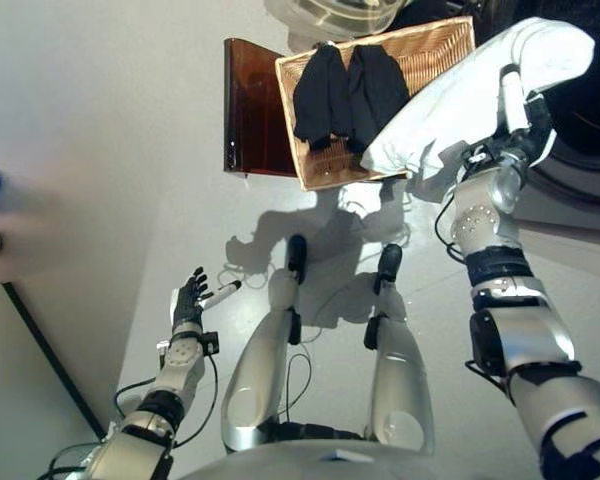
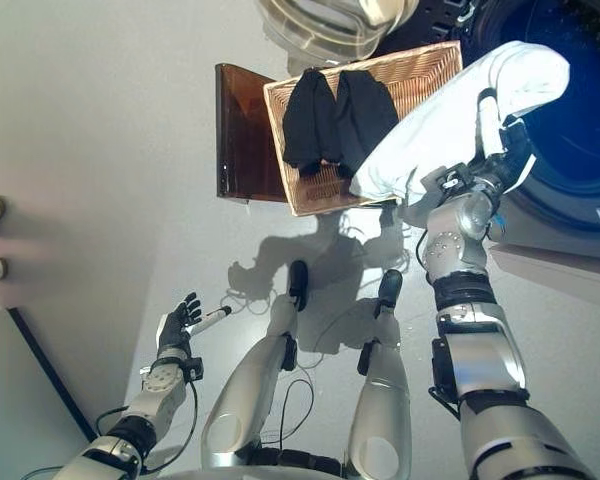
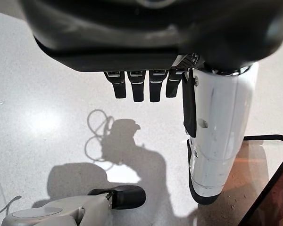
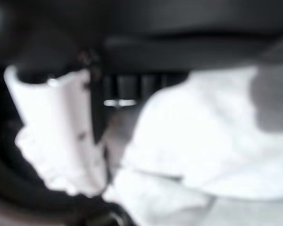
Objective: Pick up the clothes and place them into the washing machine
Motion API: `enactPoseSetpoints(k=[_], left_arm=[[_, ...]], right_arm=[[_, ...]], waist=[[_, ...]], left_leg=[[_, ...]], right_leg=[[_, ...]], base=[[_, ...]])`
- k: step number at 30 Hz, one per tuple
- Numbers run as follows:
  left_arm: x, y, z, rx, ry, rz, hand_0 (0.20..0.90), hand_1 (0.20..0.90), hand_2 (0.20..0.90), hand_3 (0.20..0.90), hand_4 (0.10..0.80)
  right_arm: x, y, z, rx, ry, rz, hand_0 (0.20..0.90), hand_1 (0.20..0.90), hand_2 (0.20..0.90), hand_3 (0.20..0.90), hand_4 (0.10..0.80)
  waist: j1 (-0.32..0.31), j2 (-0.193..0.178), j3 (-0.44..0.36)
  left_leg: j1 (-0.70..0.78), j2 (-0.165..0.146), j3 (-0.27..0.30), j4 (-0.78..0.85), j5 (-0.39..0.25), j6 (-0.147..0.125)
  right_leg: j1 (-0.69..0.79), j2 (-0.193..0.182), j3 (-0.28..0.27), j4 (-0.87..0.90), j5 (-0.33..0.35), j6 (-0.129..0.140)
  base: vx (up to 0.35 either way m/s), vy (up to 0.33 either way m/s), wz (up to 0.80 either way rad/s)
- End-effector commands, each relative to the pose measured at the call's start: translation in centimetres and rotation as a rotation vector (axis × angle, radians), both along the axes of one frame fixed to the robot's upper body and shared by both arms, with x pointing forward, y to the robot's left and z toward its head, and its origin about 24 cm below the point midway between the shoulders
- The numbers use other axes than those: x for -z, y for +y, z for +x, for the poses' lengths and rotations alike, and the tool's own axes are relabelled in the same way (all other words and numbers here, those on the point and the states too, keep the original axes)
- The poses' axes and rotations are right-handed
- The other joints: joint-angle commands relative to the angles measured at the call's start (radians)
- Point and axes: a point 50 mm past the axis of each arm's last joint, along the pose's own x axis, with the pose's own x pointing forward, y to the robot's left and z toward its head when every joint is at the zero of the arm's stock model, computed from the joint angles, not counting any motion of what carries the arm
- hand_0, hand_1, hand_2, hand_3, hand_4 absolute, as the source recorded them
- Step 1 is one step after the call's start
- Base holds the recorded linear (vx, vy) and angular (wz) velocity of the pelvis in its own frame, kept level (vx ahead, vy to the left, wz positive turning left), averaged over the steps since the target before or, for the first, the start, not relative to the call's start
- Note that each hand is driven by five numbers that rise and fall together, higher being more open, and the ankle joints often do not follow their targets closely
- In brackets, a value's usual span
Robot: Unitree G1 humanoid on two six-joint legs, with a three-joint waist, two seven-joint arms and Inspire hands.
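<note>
clothes are the matter here, and the washing machine (image 2: 580, 130) is the biggest thing in view, its dark round opening facing the robot with the clear door (image 2: 325, 25) swung open. everything below is placed against that opening. just beside it, on the door side, a wicker basket (image 1: 435, 50) stands on the pale floor (image 1: 110, 150), and past the basket, farther from the opening, a brown translucent panel (image 1: 250, 110) stands against the basket's side. a white garment (image 1: 460, 95) is held up by the right hand (image 1: 520, 125), one end at the mouth of the opening, the other trailing back over the basket's near corner. the right wrist view shows white cloth bunched against the thumb, so the hand reads as clamped on it. a dark garment (image 1: 345, 90) lies spread inside the basket, untouched. the left hand (image 1: 188, 300) hangs well away from the opening, low over bare floor, fingers straight and spread, holding nothing. judging from this, the task is partly along: the white piece is lifted and at the drum's mouth but not yet inside, and the dark piece remains to be picked up.
</note>
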Motion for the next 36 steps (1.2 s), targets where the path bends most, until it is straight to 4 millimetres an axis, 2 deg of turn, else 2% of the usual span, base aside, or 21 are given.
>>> enactPoseSetpoints(k=[1,3,5,10,11,13,14,16,17,19,29,36], left_arm=[[2.6,1.1,-3.7,-0.030,0.146,0.044,0.900,0.900,0.900,0.900,0.800],[2.7,1.0,-3.8,-0.024,0.151,0.044,0.900,0.900,0.900,0.900,0.800],[3.0,1.0,-4.2,-0.021,0.169,0.043,0.900,0.900,0.900,0.900,0.800],[3.2,1.1,-4.4,-0.013,0.182,0.042,0.900,0.900,0.900,0.900,0.800],[3.3,1.1,-4.5,-0.007,0.192,0.045,0.900,0.900,0.900,0.900,0.800],[3.4,1.1,-4.6,-0.007,0.197,0.043,0.900,0.900,0.900,0.900,0.800],[3.4,1.1,-4.7,-0.005,0.196,0.039,0.900,0.900,0.900,0.900,0.800],[3.4,1.0,-4.7,-0.002,0.196,0.037,0.900,0.900,0.900,0.900,0.800],[3.5,1.1,-4.8,0.008,0.200,0.040,0.900,0.900,0.900,0.900,0.800],[3.4,1.1,-4.8,0.015,0.195,0.037,0.900,0.900,0.900,0.900,0.800],[3.5,0.5,-4.7,0.039,0.195,0.023,0.900,0.900,0.900,0.900,0.800],[3.7,0.4,-5.1,0.040,0.209,0.014,0.900,0.900,0.900,0.900,0.800]], right_arm=[[-6.1,-3.0,-2.5,0.137,-0.332,-0.094,0.200,0.200,0.200,0.200,0.300],[-6.5,-3.5,-2.7,0.152,-0.345,-0.087,0.200,0.200,0.200,0.200,0.300],[-7.7,-5.1,-3.2,0.198,-0.367,-0.074,0.200,0.200,0.200,0.200,0.300],[-9.4,-7.1,-3.6,0.251,-0.388,-0.038,0.200,0.200,0.200,0.200,0.300],[-10.3,-8.0,-4.0,0.278,-0.403,-0.021,0.200,0.200,0.200,0.200,0.300],[-10.6,-8.5,-4.2,0.294,-0.407,-0.006,0.200,0.200,0.200,0.200,0.300],[-11.6,-9.2,-4.6,0.317,-0.411,-0.006,0.200,0.200,0.200,0.200,0.300],[-12.0,-9.6,-4.7,0.325,-0.413,-0.002,0.200,0.200,0.200,0.200,0.300],[-12.8,-10.6,-5.2,0.357,-0.395,-0.005,0.200,0.200,0.200,0.200,0.300],[-13.8,-11.3,-5.6,0.376,-0.384,-0.017,0.200,0.200,0.200,0.200,0.300],[-16.0,-13.0,-6.8,0.422,-0.382,0.023,0.200,0.200,0.200,0.200,0.300],[-17.1,-14.5,-8.5,0.483,-0.472,0.161,0.200,0.200,0.200,0.200,0.300]], waist=[[0.001,0.032,-0.154],[0.002,0.035,-0.158],[-0.001,0.038,-0.165],[0.001,0.042,-0.174],[0.001,0.045,-0.178],[0.001,0.047,-0.180],[0.004,0.053,-0.185],[0.004,0.056,-0.185],[0.006,0.060,-0.190],[0.010,0.064,-0.192],[0.013,0.083,-0.188],[0.009,0.110,-0.210]], left_leg=[[0.035,0.016,0.029,-0.008,-0.093,-0.103],[0.036,0.016,0.029,-0.008,-0.094,-0.104],[0.039,0.017,0.032,-0.008,-0.095,-0.105],[0.042,0.016,0.035,-0.008,-0.098,-0.106],[0.043,0.016,0.036,-0.008,-0.099,-0.107],[0.045,0.017,0.036,-0.008,-0.100,-0.107],[0.046,0.015,0.038,-0.008,-0.100,-0.108],[0.047,0.015,0.039,-0.008,-0.101,-0.108],[0.048,0.014,0.038,-0.008,-0.101,-0.109],[0.047,0.015,0.040,-0.008,-0.101,-0.110],[0.041,0.017,0.045,-0.008,-0.099,-0.114],[0.045,0.012,0.047,-0.008,-0.098,-0.116]], right_leg=[[-0.003,-0.007,0.059,0.064,-0.099,0.020],[-0.003,-0.006,0.061,0.066,-0.101,0.019],[-0.004,-0.005,0.062,0.072,-0.105,0.019],[-0.006,-0.003,0.065,0.076,-0.108,0.020],[-0.007,-0.002,0.066,0.078,-0.111,0.019],[-0.008,-0.002,0.067,0.080,-0.113,0.020],[-0.010,-0.001,0.069,0.085,-0.115,0.019],[-0.011,-0.001,0.070,0.087,-0.117,0.019],[-0.011,0.000,0.073,0.090,-0.120,0.018],[-0.012,0.001,0.073,0.091,-0.122,0.019],[-0.029,0.005,0.078,0.108,-0.130,0.017],[-0.032,0.009,0.083,0.119,-0.141,0.013]], base=[[0.000,0.000,0.00],[0.000,0.000,0.00],[0.000,0.000,0.00],[0.000,0.000,0.00],[0.000,0.000,0.00],[0.000,0.000,0.00],[0.000,0.000,0.00],[0.000,0.000,0.00],[0.000,0.000,0.00],[0.000,0.000,0.00],[0.000,0.000,0.00],[0.003,-0.001,0.00]])
